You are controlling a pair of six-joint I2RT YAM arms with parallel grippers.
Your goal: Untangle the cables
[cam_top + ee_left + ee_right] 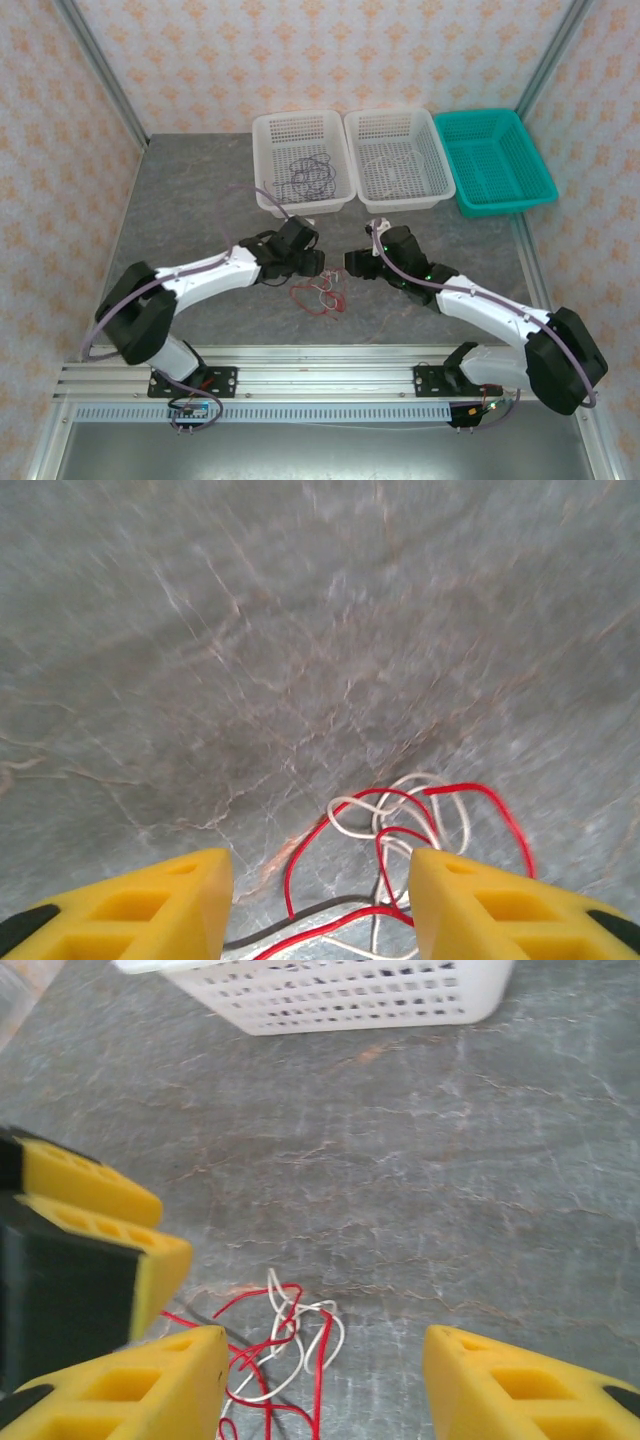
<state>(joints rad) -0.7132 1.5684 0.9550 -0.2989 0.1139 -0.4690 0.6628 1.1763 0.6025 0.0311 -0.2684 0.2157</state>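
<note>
The grey marbled table (200, 200) is lying under both claws. The left arm (200, 272) and right arm (480, 300) are reaching inward, bringing the left claw (322, 262) and right claw (350, 263) tip to tip with a small gap between them.

Beyond the claws, three baskets are sitting in a row. The left white basket (262, 150) is straight past the left claw, the middle white basket (390, 118) is past the right claw, and the teal basket (535, 170) is further to the right claw's outer side. A dark cable (305, 178) is lying coiled inside the left white basket.

In the left wrist view, the left claw (318, 865) is standing apart, its yellow fingers (160, 900) clamping nothing. The right claw (325, 1345) is likewise standing apart and gripping nothing. The left claw's fingers (90, 1200) are showing just to its left.

The loose tangle is lying on the table just below the gap between the two claws, on the side toward the arm bases. The red cable (318, 297) is looping ahead of and between the left claw's fingers (500, 805), intertwined with the white cable (345, 810), and a thin dark strand (300, 920) is crossing between those fingers. From the right claw, the red cable (322, 1380) and white cable (338, 1335) are lying between its fingers, closer to its left finger.
</note>
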